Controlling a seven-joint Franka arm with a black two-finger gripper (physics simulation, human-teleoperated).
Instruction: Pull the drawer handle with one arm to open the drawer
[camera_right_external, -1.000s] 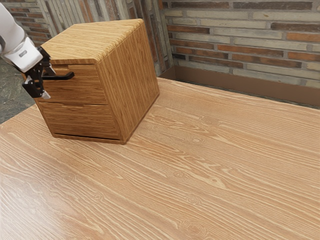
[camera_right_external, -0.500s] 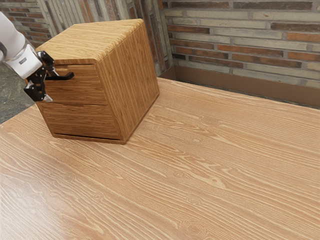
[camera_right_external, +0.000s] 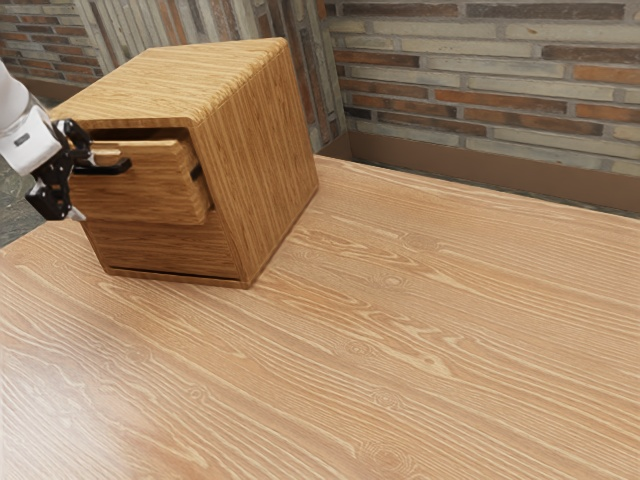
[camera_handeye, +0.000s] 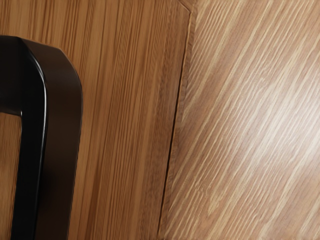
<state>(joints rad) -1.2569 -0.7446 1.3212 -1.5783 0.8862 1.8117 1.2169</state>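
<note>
**Item: two-drawer cabinet with arm, on table.**

- Table (camera_right_external: 400, 330): wide wood-grain top, bearing the cabinet at its far end, toward the exterior view's left.
- Cabinet (camera_right_external: 255, 140): wooden box with two drawers stacked in its front, which faces the exterior view's left and near side.
- Upper drawer (camera_right_external: 140, 185): pulled part way out of the cabinet toward the exterior view's left. A dark gap shows above it under the cabinet top, and its side wall is exposed.
- Lower drawer (camera_right_external: 165, 250): flush with the cabinet front.
- Drawer handle (camera_right_external: 110, 166): black bar on the upper drawer's front. In the wrist view the handle (camera_handeye: 45, 150) sits close before the hand, its rounded corner lying over the vertical-grained drawer front (camera_handeye: 125, 125).
- Gripper (camera_right_external: 62, 165): black, on a white arm (camera_right_external: 22, 135) coming in from the exterior view's left. It sits at the handle's outer end, touching it. Whether the pincer is clamped on the handle or only hooked behind it cannot be told.
- Brick wall (camera_right_external: 480, 70): behind the table, on the far side.
</note>
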